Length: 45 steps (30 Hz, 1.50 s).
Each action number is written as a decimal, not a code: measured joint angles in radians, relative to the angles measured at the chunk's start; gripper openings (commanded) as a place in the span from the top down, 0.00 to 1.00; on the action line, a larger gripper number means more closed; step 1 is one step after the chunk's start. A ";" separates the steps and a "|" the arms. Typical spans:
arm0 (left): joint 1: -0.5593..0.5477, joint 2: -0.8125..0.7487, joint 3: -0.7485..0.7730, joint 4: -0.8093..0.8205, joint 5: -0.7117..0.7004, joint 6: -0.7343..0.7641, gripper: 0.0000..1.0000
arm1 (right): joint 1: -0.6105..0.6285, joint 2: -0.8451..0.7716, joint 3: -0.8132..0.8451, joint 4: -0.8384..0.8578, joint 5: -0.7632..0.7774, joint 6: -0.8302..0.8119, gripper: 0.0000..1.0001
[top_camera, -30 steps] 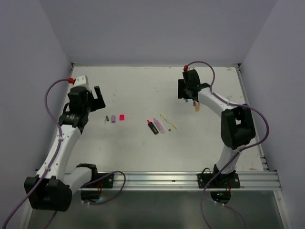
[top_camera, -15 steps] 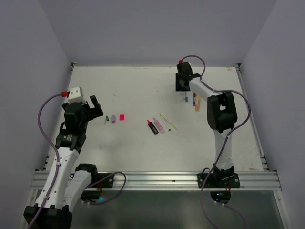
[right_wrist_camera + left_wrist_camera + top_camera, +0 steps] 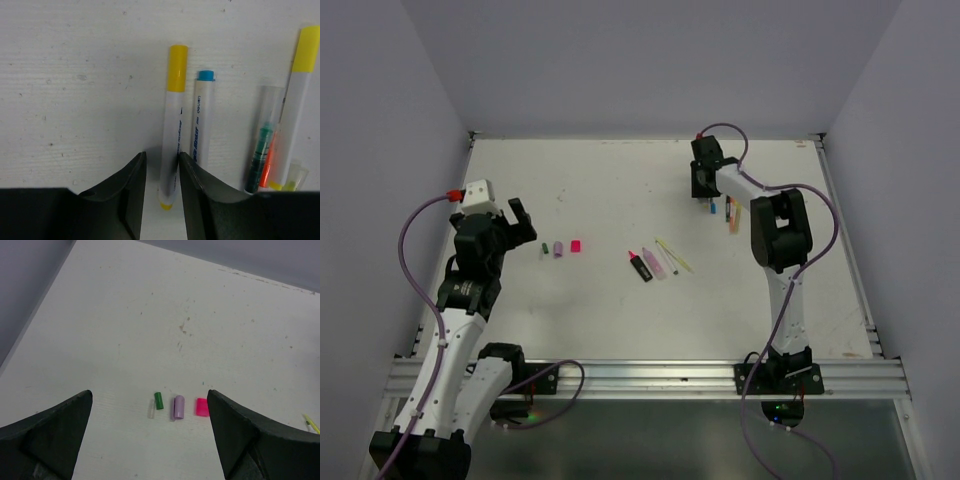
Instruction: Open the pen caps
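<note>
Having barely shifted since half a second ago, the right tool (image 3: pixel 162 156) straddles the yellow-capped pen (image 3: pixel 174 115), not quite clenched.

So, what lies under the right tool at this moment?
A white pen with a yellow cap lies on the table between the right tool's fingers. What the black fingers themselves cover is hidden.

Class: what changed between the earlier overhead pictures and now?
The right gripper came down to the table, and its fingers now straddle the yellow-capped white pen. The left gripper shifted only slightly. Nothing was grasped or released. The green plastic cap, lilac cap, pink cap and pens mid-table stayed put.
</note>
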 measured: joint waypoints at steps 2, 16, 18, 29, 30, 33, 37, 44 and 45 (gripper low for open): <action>0.000 0.001 0.000 0.000 0.002 0.000 0.01 | 0.000 0.002 0.002 -0.001 -0.009 0.000 0.69; -0.001 0.005 -0.017 0.057 0.166 -0.002 0.01 | 0.003 -0.085 -0.143 0.078 -0.154 0.011 1.00; -0.001 0.007 -0.017 0.069 0.222 -0.010 0.01 | 0.015 -0.143 -0.231 0.106 -0.194 0.017 1.00; -0.006 0.047 -0.003 0.194 0.587 -0.208 0.03 | 0.282 -0.627 -0.608 0.268 -0.281 0.011 1.00; -0.011 0.048 -0.003 0.214 0.605 -0.228 0.03 | 0.314 -0.675 -0.634 0.291 -0.291 0.010 1.00; -0.052 0.053 0.018 0.249 0.617 -0.277 0.06 | 0.397 -0.800 -0.706 0.357 -0.306 0.006 1.00; -0.151 0.079 0.062 0.280 0.594 -0.320 0.11 | 0.485 -0.904 -0.794 0.454 -0.323 0.007 1.00; -0.302 0.156 0.074 0.307 0.499 -0.383 0.30 | 0.563 -0.952 -0.861 0.553 -0.322 0.006 1.00; -0.314 0.167 0.074 0.308 0.481 -0.389 0.31 | 0.569 -0.952 -0.862 0.559 -0.322 0.006 1.00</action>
